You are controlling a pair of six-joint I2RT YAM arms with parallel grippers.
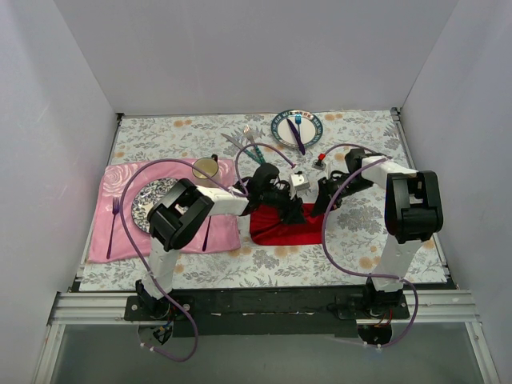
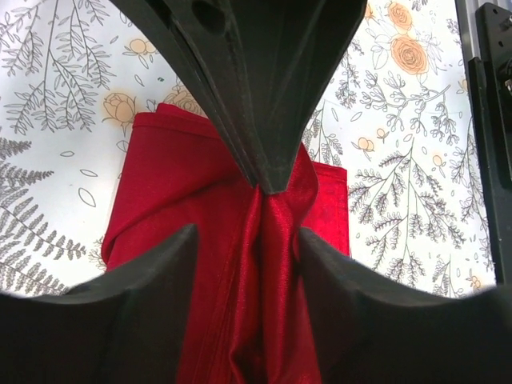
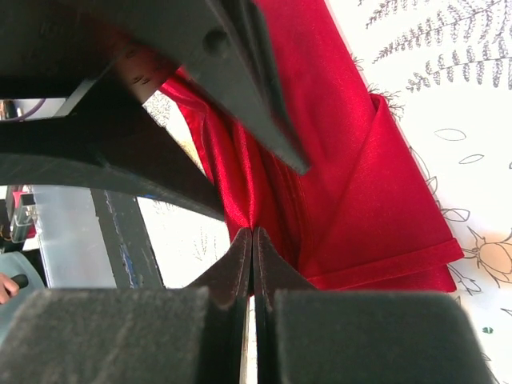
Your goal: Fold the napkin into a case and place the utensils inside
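One red napkin (image 1: 282, 232), two claws: right claw (image 3: 253, 234) pinched shut on its raised fold; left claw (image 2: 248, 236) open, straddling it.

Left arm (image 1: 180, 214) and right arm (image 1: 412, 206): white links, bulky black joints, looping lilac cables (image 1: 323, 230), matte black wedge fingers (image 2: 136, 308).

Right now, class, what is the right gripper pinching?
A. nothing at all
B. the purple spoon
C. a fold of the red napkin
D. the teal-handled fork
C: in the right wrist view the right gripper has its fingertips shut together on a raised fold of the red napkin, which lies on the floral tablecloth.
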